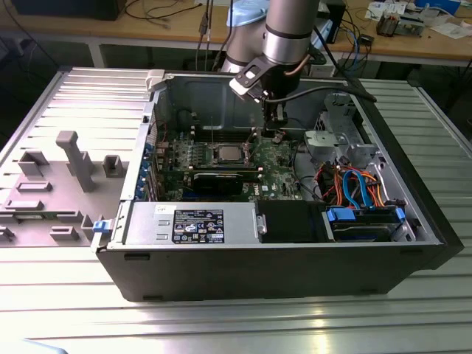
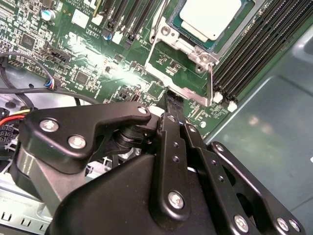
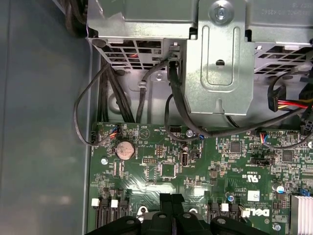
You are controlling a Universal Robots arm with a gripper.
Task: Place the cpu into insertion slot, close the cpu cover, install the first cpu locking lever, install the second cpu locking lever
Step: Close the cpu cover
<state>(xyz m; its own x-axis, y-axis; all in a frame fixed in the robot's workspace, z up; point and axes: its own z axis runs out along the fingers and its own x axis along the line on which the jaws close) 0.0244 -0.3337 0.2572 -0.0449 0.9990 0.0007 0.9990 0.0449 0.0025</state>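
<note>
The cpu (image 1: 228,154) lies flat in the insertion slot (image 1: 228,165) on the green motherboard, silvery top up. In the second wrist view the cpu (image 2: 212,17) sits inside the slot's metal rim (image 2: 188,46). The cpu cover (image 2: 152,49) is swung open beside it, and green board shows through its window. My gripper (image 1: 274,134) hangs inside the case, to the exterior view's right of the socket. Its black fingers (image 2: 174,100) are together right at the cover's free edge. In the first wrist view the gripper (image 3: 171,198) is shut with nothing seen between the tips.
A silvery labelled power supply box (image 1: 199,221) runs along the case's near wall. A metal drive cage (image 1: 335,140) and coloured cables (image 1: 354,184) stand at the exterior view's right. Long memory slots (image 2: 254,44) flank the socket. A grey fixture tray (image 1: 66,169) lies outside the case.
</note>
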